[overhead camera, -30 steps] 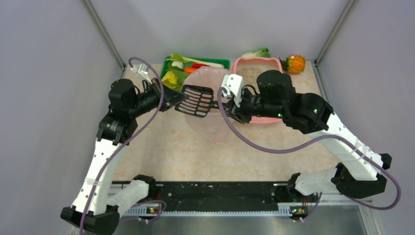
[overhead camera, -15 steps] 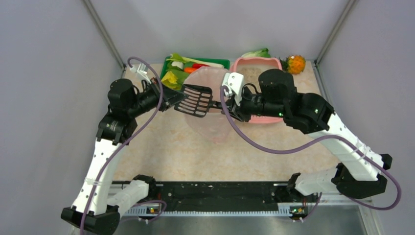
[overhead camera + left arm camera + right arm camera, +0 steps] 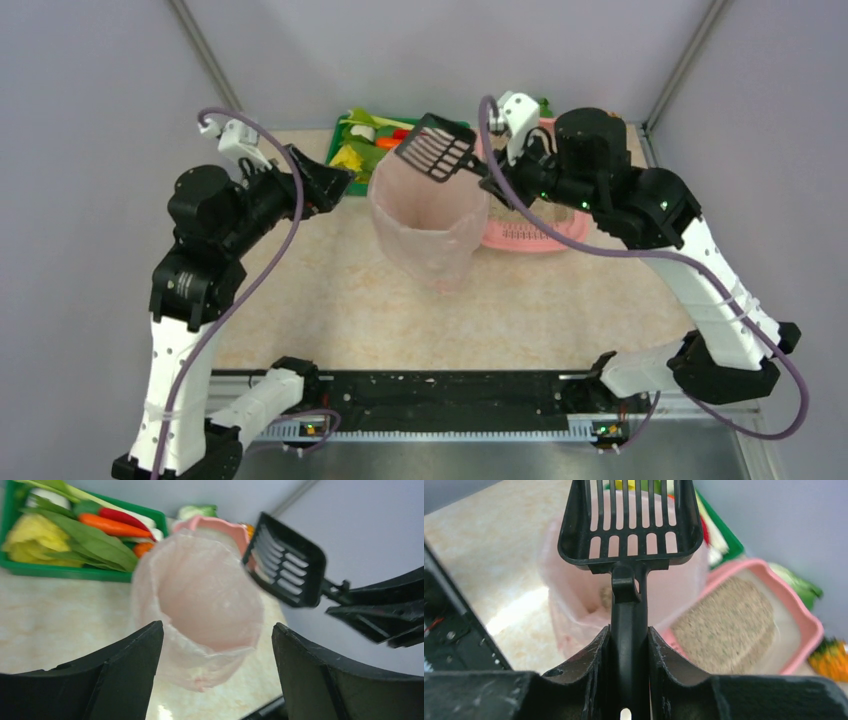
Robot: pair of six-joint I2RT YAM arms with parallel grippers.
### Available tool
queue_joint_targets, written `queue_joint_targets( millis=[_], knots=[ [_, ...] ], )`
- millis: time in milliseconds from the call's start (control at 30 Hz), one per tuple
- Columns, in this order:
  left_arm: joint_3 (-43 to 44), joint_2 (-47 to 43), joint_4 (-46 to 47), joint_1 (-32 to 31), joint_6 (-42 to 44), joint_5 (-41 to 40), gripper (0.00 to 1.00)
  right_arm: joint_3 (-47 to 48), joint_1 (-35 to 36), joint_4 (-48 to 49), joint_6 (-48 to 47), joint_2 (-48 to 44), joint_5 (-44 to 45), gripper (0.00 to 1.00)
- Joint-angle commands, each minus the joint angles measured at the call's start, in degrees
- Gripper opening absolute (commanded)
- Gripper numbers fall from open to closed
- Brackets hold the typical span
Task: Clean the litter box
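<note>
Well below right gripper [image 3: 629,640], litter box [image 3: 800,602], scoop [image 3: 630,525] clamped

We see a beige marbled table [image 3: 330,290]. On it stand a green tray [image 3: 70,572] of vegetables [image 3: 75,535] at the far edge, a pink litter box [image 3: 530,240] to its right, and a bag-lined bin [image 3: 430,230] nearer us, between them.

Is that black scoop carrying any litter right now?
No, the black scoop looks empty in the right wrist view: the pink bag-lined bin shows straight through its open slots.
</note>
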Motion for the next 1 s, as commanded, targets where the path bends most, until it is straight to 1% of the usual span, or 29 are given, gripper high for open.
queue_joint_targets(
  millis=[0, 33, 100, 200, 300, 367, 500, 567, 700, 833, 967],
  knots=[
    [1.08, -3.68, -3.54, 0.01, 8.73, -15.68, 0.86, 3.12, -7.19, -2.56, 8.27, -0.04, 8.87, 0.00],
    [0.89, -4.40, -3.56, 0.00, 9.68, -18.50, 0.86, 3.24, -9.30, -3.17, 9.96, 0.23, 10.92, 0.00],
    [0.66, -5.55, -3.92, 0.00, 11.13, -20.67, 0.87, 3.78, -13.82, -5.31, 15.73, 1.36, 12.74, 0.00],
    [0.58, -5.93, -4.50, -0.02, 12.06, -21.36, 0.87, 6.09, -20.32, -9.31, 21.88, 4.40, 13.52, 0.00],
    [0.26, -5.93, -4.62, -0.05, 11.92, -20.37, 0.87, 8.51, -25.33, -13.36, 28.37, 8.04, 15.40, 0.00],
    [-0.10, -5.88, -4.62, -0.01, 11.76, -19.78, 0.87, 9.63, -28.32, -15.13, 31.80, 10.59, 14.37, 0.00],
    [-0.75, -5.90, -4.54, -0.01, 11.56, -18.80, 0.87, 11.47, -34.05, -18.59, 38.75, 17.59, 7.24, 0.00],
    [-1.15, -6.08, -4.46, -0.03, 11.35, -18.34, 0.87, 11.86, -35.38, -19.01, 41.11, 20.61, 4.72, 0.00],
    [-2.15, -6.45, -4.10, 0.04, 10.73, -17.37, 0.87, 14.43, -35.47, -19.57, 44.29, 26.09, 4.76, 0.00],
    [-2.60, -6.62, -4.18, 0.00, 10.56, -17.39, 0.87, 17.37, -35.65, -22.31, 45.79, 32.95, 6.36, 0.00],
    [-2.95, -6.63, -4.18, -0.02, 10.59, -17.37, 0.87, 17.73, -35.61, -22.39, 46.81, 37.54, 7.50, 0.00]
  ],
)
